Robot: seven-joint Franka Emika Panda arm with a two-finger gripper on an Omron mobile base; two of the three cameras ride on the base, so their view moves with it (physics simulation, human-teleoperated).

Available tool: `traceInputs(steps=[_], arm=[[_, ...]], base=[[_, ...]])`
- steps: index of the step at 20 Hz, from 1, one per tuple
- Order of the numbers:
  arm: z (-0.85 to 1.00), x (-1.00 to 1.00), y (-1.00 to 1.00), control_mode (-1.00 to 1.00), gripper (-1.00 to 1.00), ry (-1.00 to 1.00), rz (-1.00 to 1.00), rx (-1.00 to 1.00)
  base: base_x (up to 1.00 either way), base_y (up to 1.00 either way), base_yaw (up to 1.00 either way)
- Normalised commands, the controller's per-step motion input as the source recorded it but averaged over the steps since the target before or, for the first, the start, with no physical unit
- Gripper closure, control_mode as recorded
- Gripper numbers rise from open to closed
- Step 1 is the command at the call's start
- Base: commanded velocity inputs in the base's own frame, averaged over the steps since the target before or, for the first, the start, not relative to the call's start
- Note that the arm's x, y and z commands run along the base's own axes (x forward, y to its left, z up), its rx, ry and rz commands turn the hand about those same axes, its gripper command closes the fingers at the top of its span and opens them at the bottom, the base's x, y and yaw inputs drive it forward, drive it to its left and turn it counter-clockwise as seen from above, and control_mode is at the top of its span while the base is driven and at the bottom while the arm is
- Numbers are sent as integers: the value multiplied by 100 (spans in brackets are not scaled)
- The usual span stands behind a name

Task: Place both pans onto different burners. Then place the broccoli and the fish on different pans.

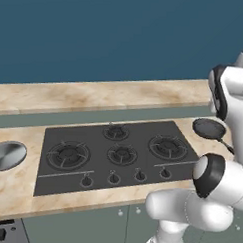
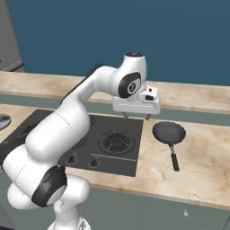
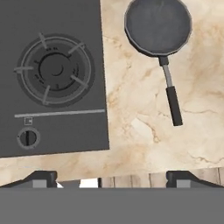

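A dark grey pan (image 2: pixel 169 133) with a straight black handle (image 3: pixel 173 103) lies on the marble counter right of the cooktop; it also shows as the dark pan (image 1: pixel 209 128) and the dark pan (image 3: pixel 158 26). A shiny silver pan (image 1: pixel 7 155) rests on the counter left of the cooktop. My gripper (image 2: pixel 136 116) hovers open and empty above the cooktop's right edge, between the right burner (image 3: pixel 54 70) and the dark pan. In the hand view the gripper (image 3: pixel 111 179) has its tips spread wide. The broccoli and the fish are out of view.
The dark cooktop (image 1: pixel 50 183) carries several ribbed burners, such as the left burner (image 1: pixel 68 155), and a row of knobs (image 1: pixel 114 178) along its front. A raised marble ledge (image 1: pixel 94 95) runs behind it, below a blue wall. The counter's front edge (image 3: pixel 131 168) lies just under the gripper.
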Motion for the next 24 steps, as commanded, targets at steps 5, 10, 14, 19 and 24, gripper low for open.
traceInputs(steps=[5,10,14,19,24], arm=[[-46,0,-78,-100,-100,6,-6,0],[-55,2,-59,-100,-100,0,-2,3],[-53,1,-48,-100,-100,0,-2,3],[-35,15,-19,-100,-100,0,0,0],[-23,33,-13,-100,-100,0,0,0]], base=[[0,0,0],[0,0,0],[0,0,0],[0,0,0],[0,0,0]])
